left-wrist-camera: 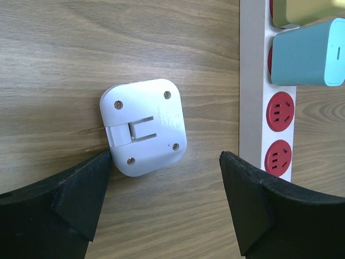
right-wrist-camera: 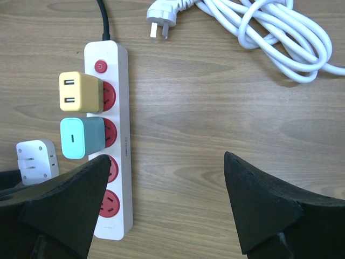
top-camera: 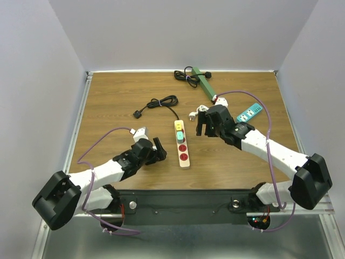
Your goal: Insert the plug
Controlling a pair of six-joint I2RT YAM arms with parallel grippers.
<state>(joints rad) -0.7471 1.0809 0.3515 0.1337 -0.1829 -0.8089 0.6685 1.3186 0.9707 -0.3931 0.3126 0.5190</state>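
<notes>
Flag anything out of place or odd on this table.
The white adapter lies loose on the wood, prongs pointing sideways, beside the power strip rather than plugged in. Nothing looks spilled or damaged.

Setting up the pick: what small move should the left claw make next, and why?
Probably ease the open left claw forward and sideways to centre on the white adapter. It lies flat on the table, off-centre beside one finger, not yet between them. The power strip has two red sockets free.
</notes>
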